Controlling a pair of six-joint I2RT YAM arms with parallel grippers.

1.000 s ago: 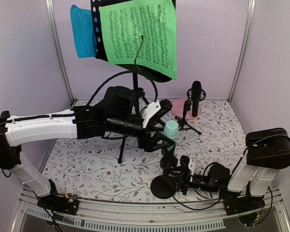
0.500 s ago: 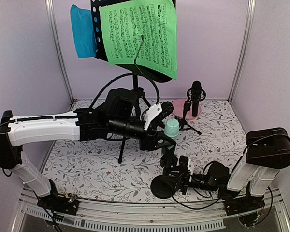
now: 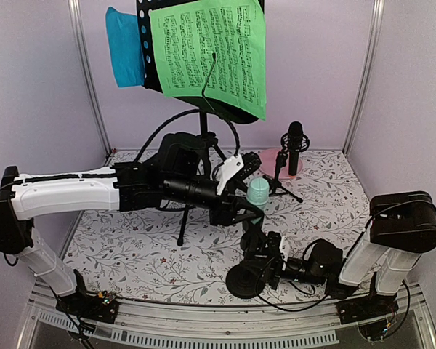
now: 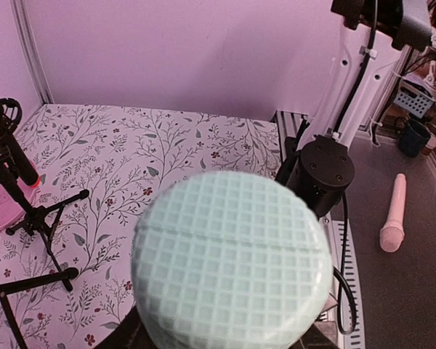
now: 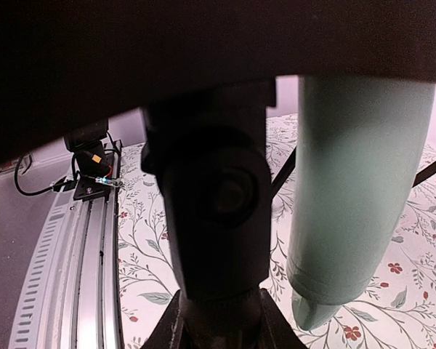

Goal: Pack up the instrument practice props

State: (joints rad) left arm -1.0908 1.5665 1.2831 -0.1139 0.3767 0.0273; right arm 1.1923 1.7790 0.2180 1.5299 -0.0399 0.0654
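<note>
Mint-green plastic fills my left wrist view. The mint-green microphone with the waffle-grid head [image 4: 229,265] sits right at the left gripper [image 3: 241,211]. I judge its fingers closed narrow on the body under that head, though the head hides the contact itself. From above, the microphone stands upright near the middle of the floral tabletop [image 3: 131,247]. In the right wrist view its tapered lower end hangs free beside a black post, seated in nothing.

Low at the near edge, the right gripper [image 3: 265,252] has its fingers about that post, which belongs to the black mic support with the round base [image 3: 240,281]. They look clamped on it.

Over the last second the right gripper has barely moved, and the round base sits where it was. The left arm has hardly moved. I read the support as already clear of the microphone, leaving two separate pieces ready to stow.

Everything else is still out. The black perforated rack on tripod legs [image 3: 142,29] stands at the far side, carrying the green music sheet [image 3: 211,51], with the blue music sheet [image 3: 126,47] at its left. The black microphone [image 3: 296,145] stands in its small tripod support [image 3: 278,178] at the far right, by the round pink plate [image 3: 270,161]. Packing looks barely begun.
</note>
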